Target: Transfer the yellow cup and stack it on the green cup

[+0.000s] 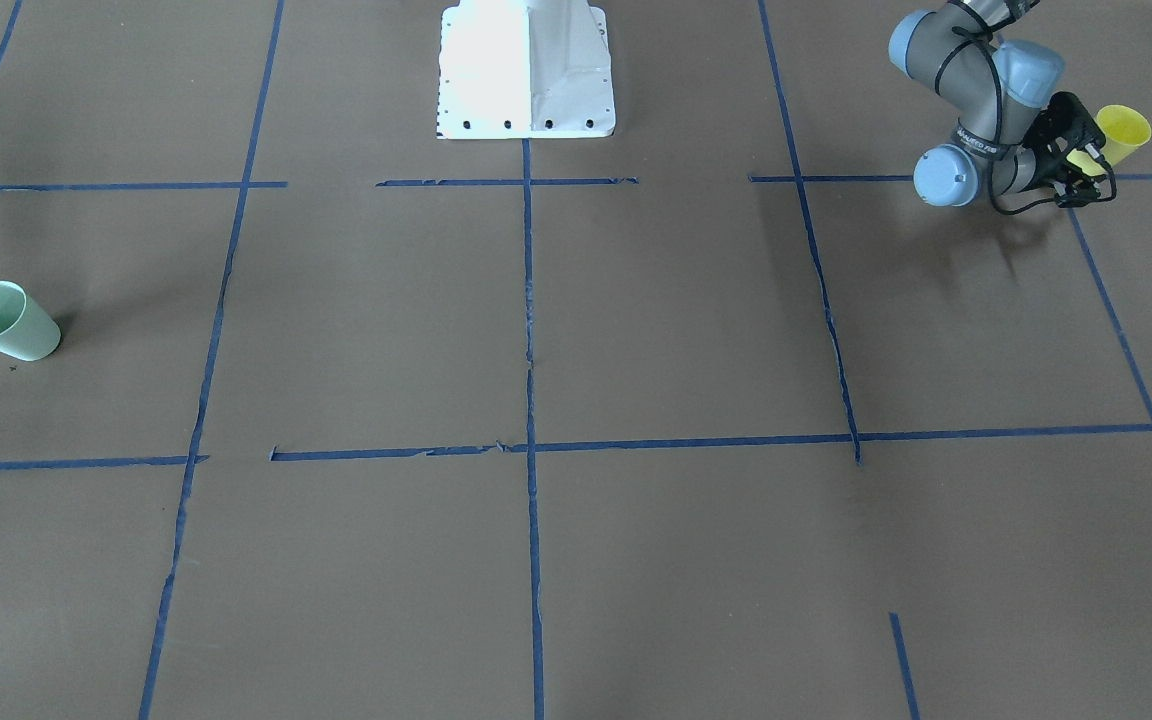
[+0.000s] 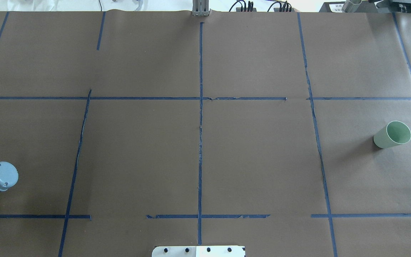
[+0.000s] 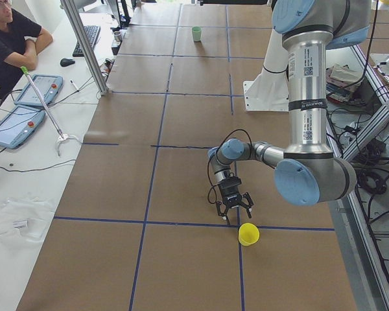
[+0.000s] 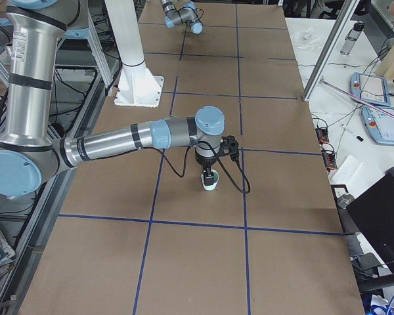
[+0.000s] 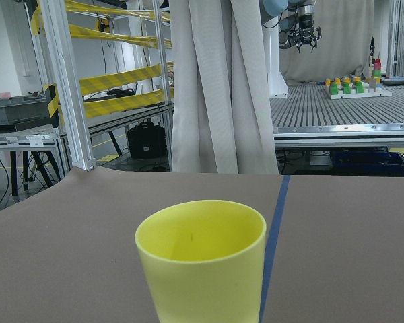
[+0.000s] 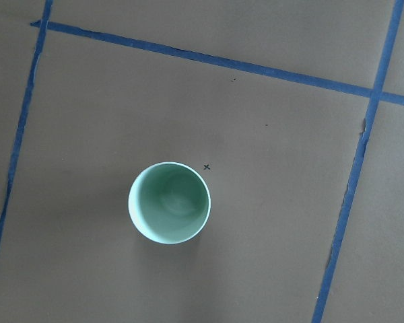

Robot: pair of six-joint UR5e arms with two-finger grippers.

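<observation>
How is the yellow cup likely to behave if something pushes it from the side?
The yellow cup looks thin-walled and empty, so probably light and easy to slide. It stands on its narrower base, so a high push might tip and roll it.

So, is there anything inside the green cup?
Nothing. The right wrist view looks straight down into the green cup and shows a bare, pale bottom. Whatever lies under its base is covered by the cup itself.

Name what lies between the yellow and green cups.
In the front-facing view: the left gripper and its wrist beside the yellow cup, then bare brown paper with blue tape lines up to the green cup.
</observation>
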